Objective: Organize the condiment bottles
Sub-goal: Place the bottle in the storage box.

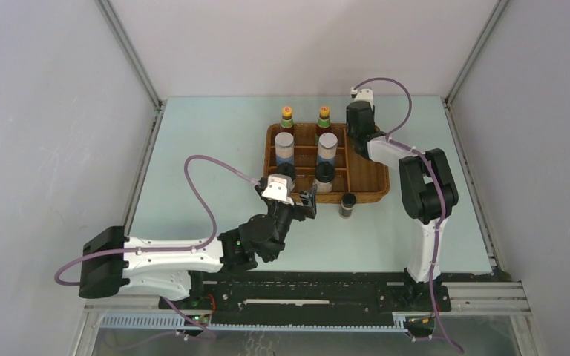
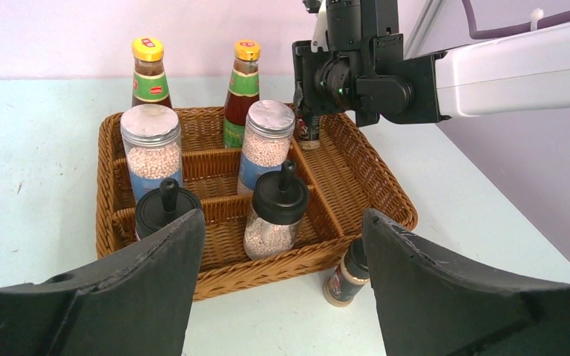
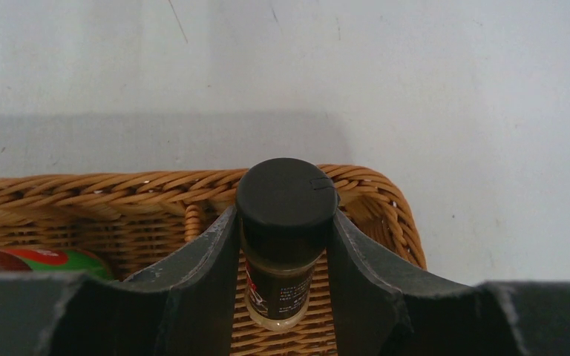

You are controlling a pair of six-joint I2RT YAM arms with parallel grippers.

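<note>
Item: divided brown wicker tray (image 1: 377,191), standing on the pale table (image 1: 208,148), right of centre. Far row: two sauce bottles (image 2: 148,74), dark, yellow-capped, green-labelled, upright, one each in the left and middle columns. Middle row: two shakers (image 2: 151,148), silver-topped, blue-labelled, filled with pale grains, upright, one in front of each sauce bottle. Near row: two black-capped jars (image 2: 276,215), clear-bodied with knobbed lids, upright; the left one is partly hidden behind a finger of the left gripper (image 2: 283,226). Long right-hand compartment, far end: one tiny dark bottle (image 3: 286,200), flat black cap, upright, pinched by the cap between the fingers of the right gripper (image 3: 283,222), which reaches down from above; whether its base rests on the wicker cannot be told. Outside the tray: second tiny dark bottle (image 1: 347,205), upright on the table, just beside the near rim towards its right end. Left gripper: jaws spread wide, touching no bottle, poised high before the tray's near edge.
</note>
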